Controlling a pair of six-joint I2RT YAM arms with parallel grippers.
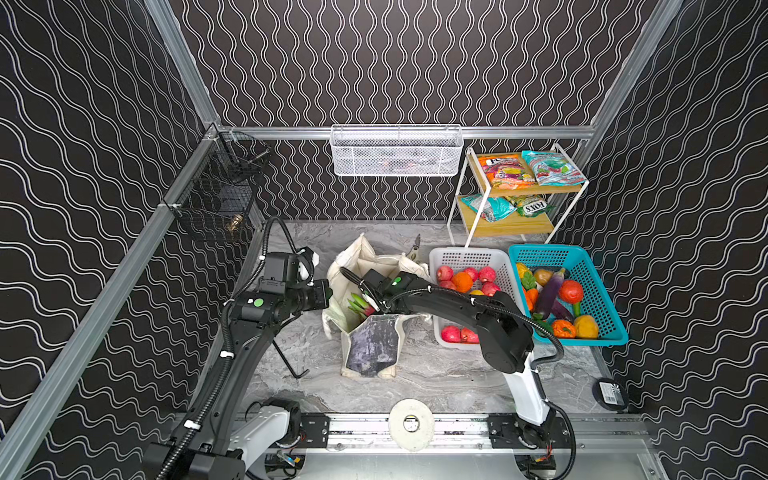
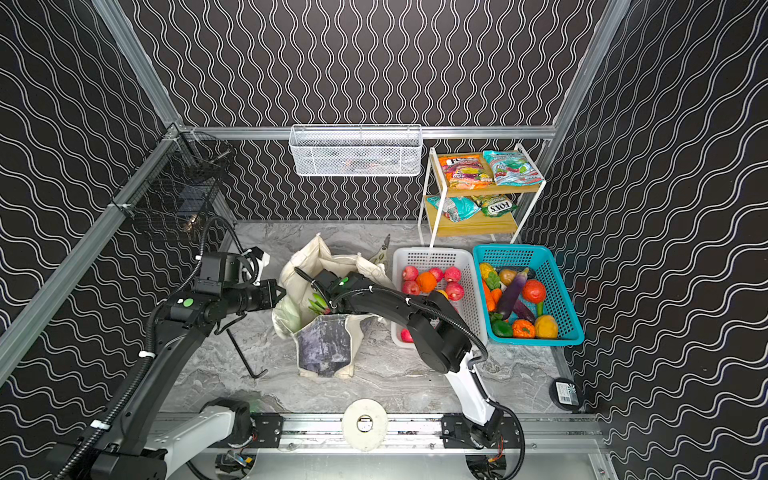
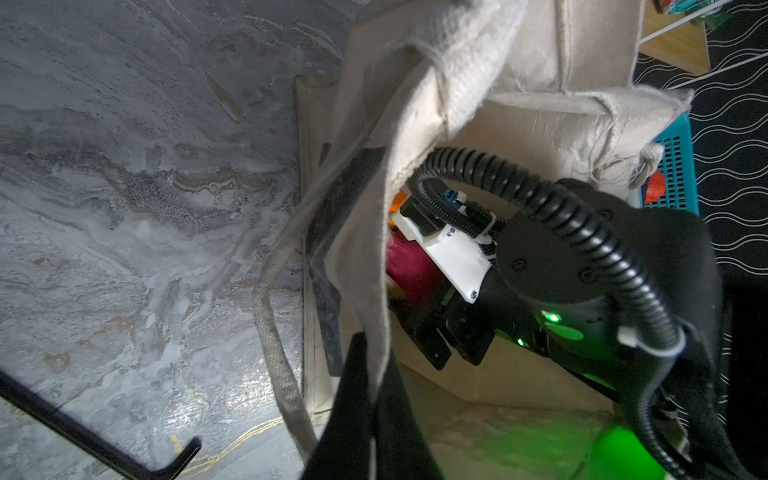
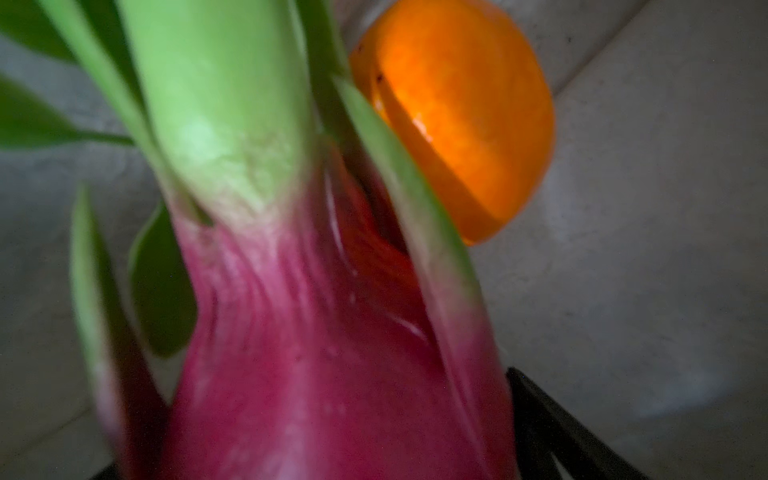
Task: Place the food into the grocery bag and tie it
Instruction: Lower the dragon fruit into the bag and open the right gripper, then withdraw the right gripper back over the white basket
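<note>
1. The grocery bag [image 1: 353, 266] [image 2: 328, 345] stands upright at the middle of the marble table [image 1: 436, 374]; its mouth is open; its dark print panel faces 6 o'clock in both top views.
2. The left gripper [image 1: 328, 293] [image 2: 280, 293] sits at the 9 o'clock rim of the mouth; its jaws are pressed together on the canvas edge; the left wrist view shows cloth nipped between the black fingers [image 3: 357, 415]; a loop handle [image 3: 274, 332] hangs outside.
3. The right gripper [image 1: 376, 305] reaches in from 3 o'clock, tip down inside the bag; the pink dragon fruit [image 1: 358, 303] [image 4: 311, 332] lies right at its tip; whether the jaws pinch it or stand spread, I cannot tell.
4. An orange [image 4: 457, 124] lies on the bag's floor beyond the dragon fruit.
5. The white basket [image 1: 469, 259] with red apples [image 1: 487, 274] stands just beside the bag at 3 o'clock; the teal basket [image 1: 582, 266] with an eggplant [image 1: 548, 293] is beyond it; snack packets [image 1: 505, 170] lie on a rack at 1 o'clock.
6. A hex key [image 1: 286, 361] lies at 8 o'clock.
</note>
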